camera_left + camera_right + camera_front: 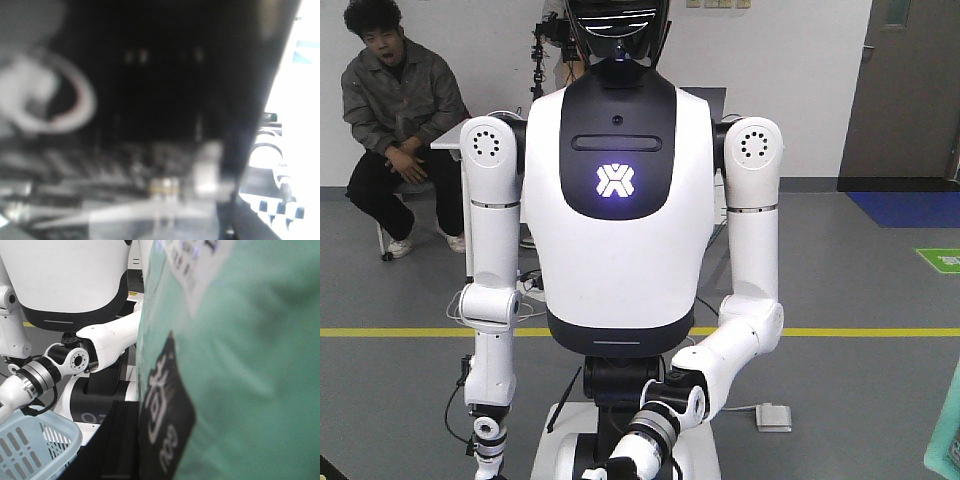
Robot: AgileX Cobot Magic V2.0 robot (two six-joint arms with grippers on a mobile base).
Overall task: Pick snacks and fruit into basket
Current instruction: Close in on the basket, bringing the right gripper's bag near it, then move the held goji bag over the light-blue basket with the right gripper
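Looking out from my right wrist, I cannot tell whether the right gripper is spread or pinching, nor the left gripper: neither shows clearly. A teal pouch [240, 365] fills the view, up and right of the basket [35, 445]. I judge it light, soft and slippery; take a sealed edge, not the belly. Beyond the basket stands a white humanoid [620, 200] on grey floor [840, 290], a seated person [395, 110] farther back.

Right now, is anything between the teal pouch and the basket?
Partly. In the right wrist view the teal pouch fills the frame and the basket sits lower left. A white humanoid's forearm hangs just above the basket's rim; the humanoid's dark lower body also shows between them.
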